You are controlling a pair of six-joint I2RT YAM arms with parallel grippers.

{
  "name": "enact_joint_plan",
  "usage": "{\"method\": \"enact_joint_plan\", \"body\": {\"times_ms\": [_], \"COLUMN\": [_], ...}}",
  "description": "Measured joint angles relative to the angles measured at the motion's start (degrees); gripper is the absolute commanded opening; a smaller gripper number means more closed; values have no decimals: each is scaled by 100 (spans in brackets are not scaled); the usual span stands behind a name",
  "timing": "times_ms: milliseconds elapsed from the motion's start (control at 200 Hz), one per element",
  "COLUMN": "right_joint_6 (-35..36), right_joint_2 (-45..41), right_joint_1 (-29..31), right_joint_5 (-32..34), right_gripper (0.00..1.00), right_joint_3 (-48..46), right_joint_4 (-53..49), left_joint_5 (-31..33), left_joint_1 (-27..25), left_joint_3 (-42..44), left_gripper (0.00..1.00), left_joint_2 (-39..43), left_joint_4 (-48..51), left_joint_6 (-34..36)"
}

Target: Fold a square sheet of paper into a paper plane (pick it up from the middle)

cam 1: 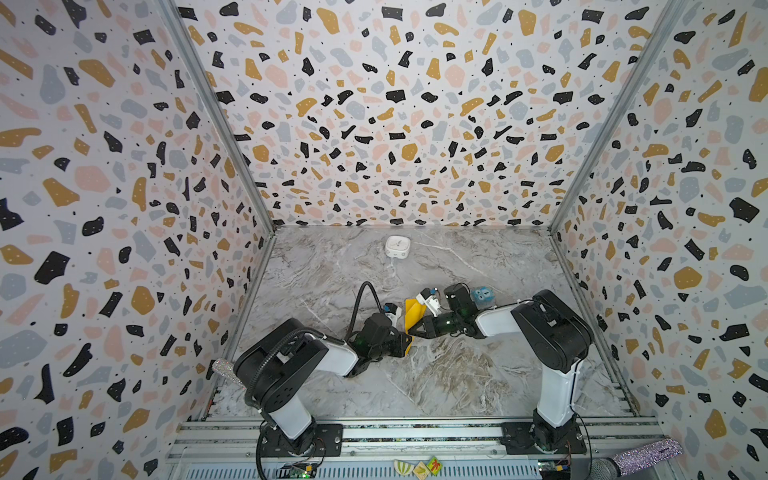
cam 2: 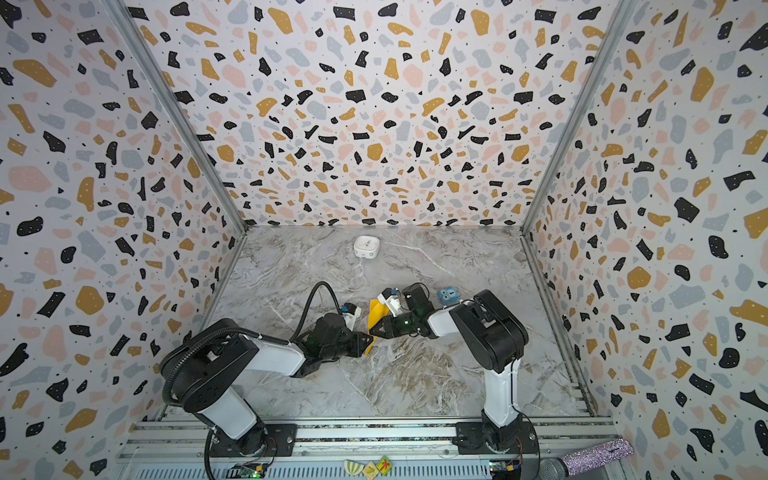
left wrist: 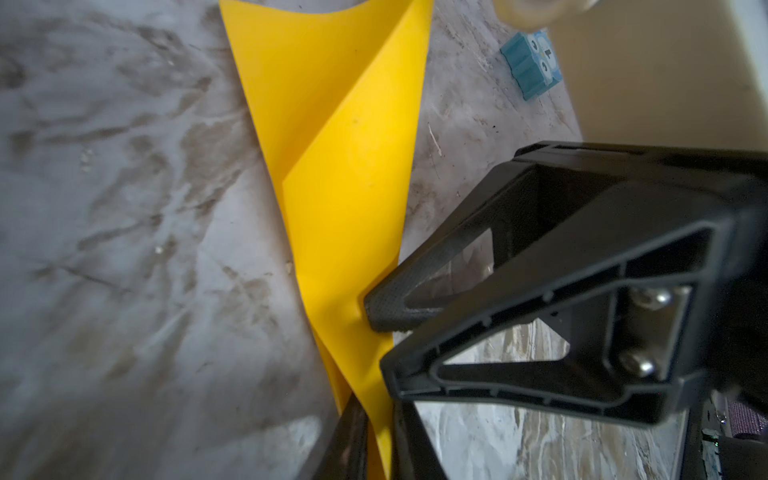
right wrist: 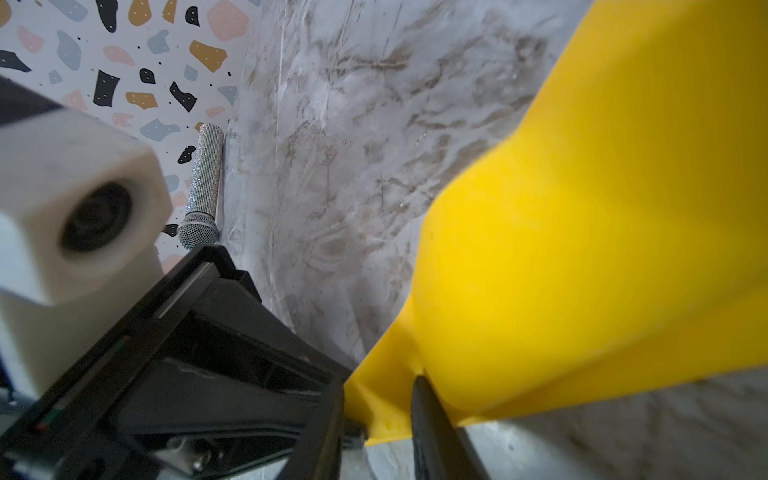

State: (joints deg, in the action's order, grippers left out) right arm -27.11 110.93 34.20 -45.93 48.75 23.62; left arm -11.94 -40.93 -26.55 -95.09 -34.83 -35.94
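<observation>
The paper [right wrist: 582, 208] overruns the right wrist view's edge (close, slightly blurred).

The right gripper [right wrist: 380, 415] has its fingers parted at an edge of the folded yellow paper [right wrist: 582, 249] over the marble desk [right wrist: 353, 145]; a rhinestone microphone [right wrist: 201, 187] lies beside the terrazzo-patterned wall [right wrist: 124, 62]; a white camera housing [right wrist: 83, 208] looms close.

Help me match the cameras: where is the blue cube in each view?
Top view: blue cube just beyond the right forearm.
Top view: blue cube, same place.
Left wrist: blue cube beyond the yellow paper.
Right wrist: not in it.
Shared landmark: the yellow paper.
</observation>
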Motion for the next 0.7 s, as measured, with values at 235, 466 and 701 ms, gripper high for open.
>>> {"method": "enact_joint_plan", "body": {"times_ms": [235,466,701], "right_joint_6": [24,66,59], "right_joint_2": [2,2,2], "right_joint_1": [-2,-11,-11], "right_joint_5": [20,31,33], "right_gripper": [30,29,28], "right_joint_3": [28,28,28], "right_joint_4": [-57,-131,-136], "left_joint_5": [-7,-68,-118], "left_joint_1": [0,0,7], "left_joint_3": [0,0,2], "left_gripper": [19,25,25], "left_joint_2": [-2,372,1029], "left_joint_4": [-15,531,962], "left_joint_6": [39,-4,-315]}}
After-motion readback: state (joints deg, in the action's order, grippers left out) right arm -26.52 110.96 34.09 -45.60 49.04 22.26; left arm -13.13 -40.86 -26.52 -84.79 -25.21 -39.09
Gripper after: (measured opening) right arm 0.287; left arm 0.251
